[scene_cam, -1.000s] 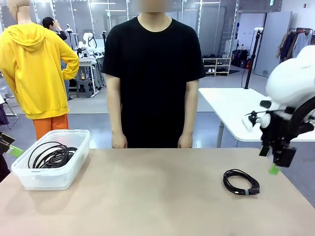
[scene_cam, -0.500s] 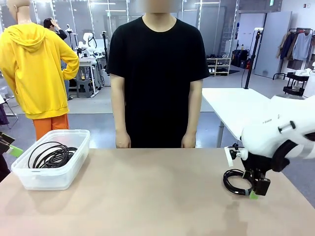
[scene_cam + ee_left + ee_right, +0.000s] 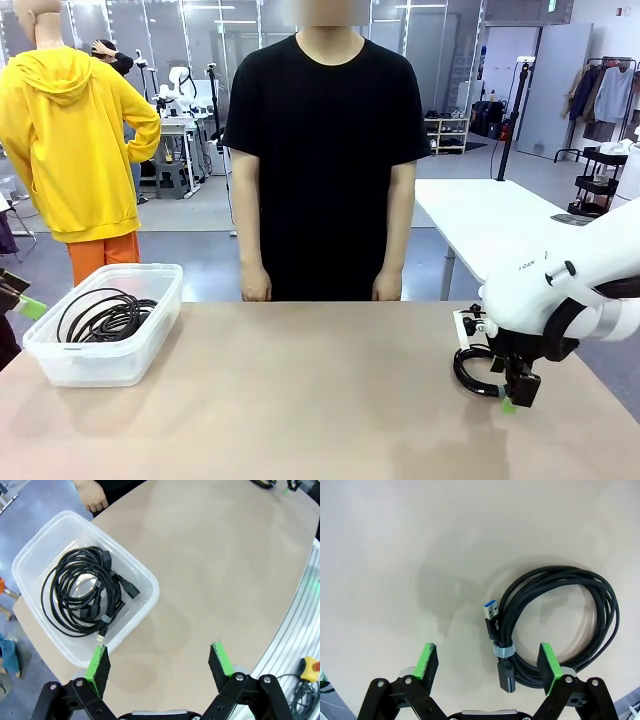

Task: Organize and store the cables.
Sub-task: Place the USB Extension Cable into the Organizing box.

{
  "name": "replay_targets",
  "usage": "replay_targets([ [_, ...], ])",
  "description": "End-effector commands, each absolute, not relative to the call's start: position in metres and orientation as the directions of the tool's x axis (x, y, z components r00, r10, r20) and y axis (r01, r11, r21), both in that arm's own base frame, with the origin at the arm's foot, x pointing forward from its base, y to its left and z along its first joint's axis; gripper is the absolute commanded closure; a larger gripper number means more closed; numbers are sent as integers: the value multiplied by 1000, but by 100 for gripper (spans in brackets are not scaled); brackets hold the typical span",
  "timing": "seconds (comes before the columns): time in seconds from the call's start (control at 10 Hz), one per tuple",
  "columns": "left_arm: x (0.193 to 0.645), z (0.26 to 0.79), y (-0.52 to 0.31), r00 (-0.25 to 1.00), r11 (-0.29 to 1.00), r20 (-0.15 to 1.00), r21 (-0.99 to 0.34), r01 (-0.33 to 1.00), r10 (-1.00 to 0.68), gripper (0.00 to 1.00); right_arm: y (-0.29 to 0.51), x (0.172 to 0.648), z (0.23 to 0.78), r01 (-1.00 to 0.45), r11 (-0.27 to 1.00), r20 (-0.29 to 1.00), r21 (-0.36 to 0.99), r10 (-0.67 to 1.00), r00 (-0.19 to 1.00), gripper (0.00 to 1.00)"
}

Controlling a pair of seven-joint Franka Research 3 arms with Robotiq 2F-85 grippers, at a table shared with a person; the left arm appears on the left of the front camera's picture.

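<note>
Right end effector (image 3: pixel 487 662) open; cable coil (image 3: pixel 504 635) lies between its pads (image 3: pixel 427 657) (grey tie (image 3: pixel 503 651) midway), loop reaching past one.

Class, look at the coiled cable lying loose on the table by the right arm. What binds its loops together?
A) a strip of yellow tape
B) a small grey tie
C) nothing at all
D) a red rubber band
B: in the right wrist view a small grey tie wraps the loops of the cable, just below its blue-tipped plug.
</note>
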State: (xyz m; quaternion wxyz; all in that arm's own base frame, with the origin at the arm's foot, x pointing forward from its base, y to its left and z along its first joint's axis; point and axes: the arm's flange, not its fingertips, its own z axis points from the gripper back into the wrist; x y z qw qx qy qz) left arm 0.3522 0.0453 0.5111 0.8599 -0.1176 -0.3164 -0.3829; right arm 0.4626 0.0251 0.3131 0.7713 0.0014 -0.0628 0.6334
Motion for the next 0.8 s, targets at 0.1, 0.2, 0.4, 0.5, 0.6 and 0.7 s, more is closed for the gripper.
replay_targets([
  [0.1, 348, 511, 43, 523, 684, 617, 33, 729, -588, 0, 17, 473, 299, -977, 198, 108, -74, 976, 190, 0],
  [0.2, 348, 511, 43, 523, 684, 617, 33, 729, -588, 0, 15, 474, 298, -976, 205, 112, -68, 974, 197, 0],
  [0.4, 348, 511, 43, 523, 684, 617, 33, 729, -588, 0, 13, 475, 298, -979, 196, 124, -58, 974, 187, 50],
  [0.5, 348, 511, 43, 523, 684, 617, 33, 729, -588, 0, 12, 476, 298, -979, 197, 137, -53, 972, 189, 60],
  [0.6, 348, 511, 43, 523, 684, 617, 33, 729, -588, 0, 12, 476, 298, -979, 195, 137, -53, 973, 186, 100],
  [0.7, 348, 511, 43, 523, 684, 617, 33, 729, -588, 0, 13, 476, 298, -980, 193, 138, -51, 973, 185, 100],
])
